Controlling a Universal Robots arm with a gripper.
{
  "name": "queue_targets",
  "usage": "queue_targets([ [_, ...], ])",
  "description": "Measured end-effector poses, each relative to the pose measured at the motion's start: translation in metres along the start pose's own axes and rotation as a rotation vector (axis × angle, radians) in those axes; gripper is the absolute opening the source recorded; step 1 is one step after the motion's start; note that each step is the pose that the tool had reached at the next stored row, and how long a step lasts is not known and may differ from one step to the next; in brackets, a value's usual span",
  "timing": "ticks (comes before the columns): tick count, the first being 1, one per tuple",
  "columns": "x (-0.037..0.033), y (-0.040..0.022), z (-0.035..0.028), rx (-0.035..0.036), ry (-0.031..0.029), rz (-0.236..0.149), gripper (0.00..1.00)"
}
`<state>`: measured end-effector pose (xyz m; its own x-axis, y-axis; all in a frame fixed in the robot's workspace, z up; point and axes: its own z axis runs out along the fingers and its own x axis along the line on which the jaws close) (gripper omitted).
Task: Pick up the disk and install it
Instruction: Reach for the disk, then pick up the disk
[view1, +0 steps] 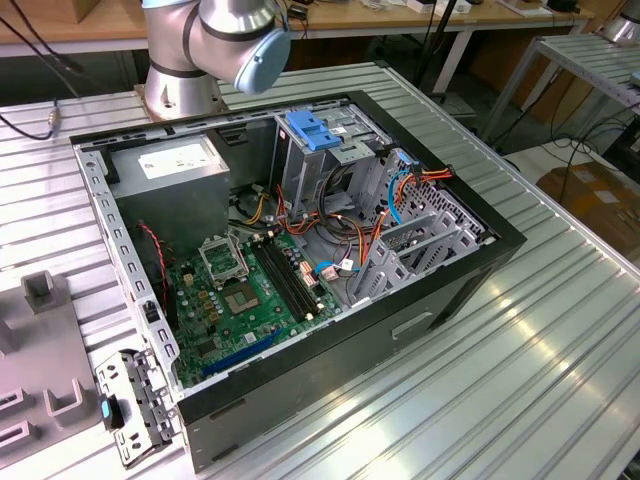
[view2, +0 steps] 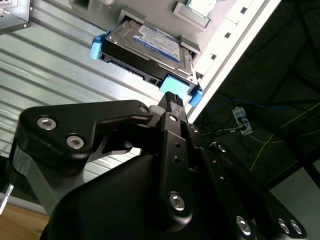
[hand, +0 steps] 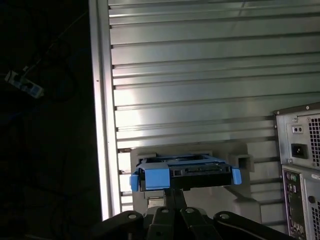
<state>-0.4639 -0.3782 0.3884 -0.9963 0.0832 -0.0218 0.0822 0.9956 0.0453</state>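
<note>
The flat silver-grey metal disk (view2: 150, 42) in its blue plastic carrier lies in a grey moulded cradle (hand: 241, 161) at the edge of the ribbed aluminium table (hand: 200, 65), which also bears the open black computer case (view1: 450, 290). The black gripper (view2: 172, 100) hangs at the carrier's blue end tab (view2: 175, 86); it is closed. A clean pick likely calls for a square, centred hold and a level lift.

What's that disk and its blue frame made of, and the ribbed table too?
The disk looks like dull silver-grey metal with a printed paper label. Its blue frame seems matte moulded plastic. The table appears to be brushed aluminium, judging by its streaky sheen.
</note>
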Motion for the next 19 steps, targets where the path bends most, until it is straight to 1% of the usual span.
queue_targets([
  [1, 0.0012, -0.0001, 0.0, 0.0, 0.0001, 0.0, 0.11],
  [5, 0.002, -0.0001, -0.0001, 0.0, 0.0001, 0.0, 0.11],
  [15, 0.0027, -0.0002, -0.0001, 0.0, 0.0001, -0.001, 0.11],
  [18, 0.0027, -0.0001, -0.0001, -0.0003, 0.0008, -0.014, 0.11],
  [19, 0.0028, -0.0001, 0.0, -0.0007, 0.0014, -0.03, 0.11],
])
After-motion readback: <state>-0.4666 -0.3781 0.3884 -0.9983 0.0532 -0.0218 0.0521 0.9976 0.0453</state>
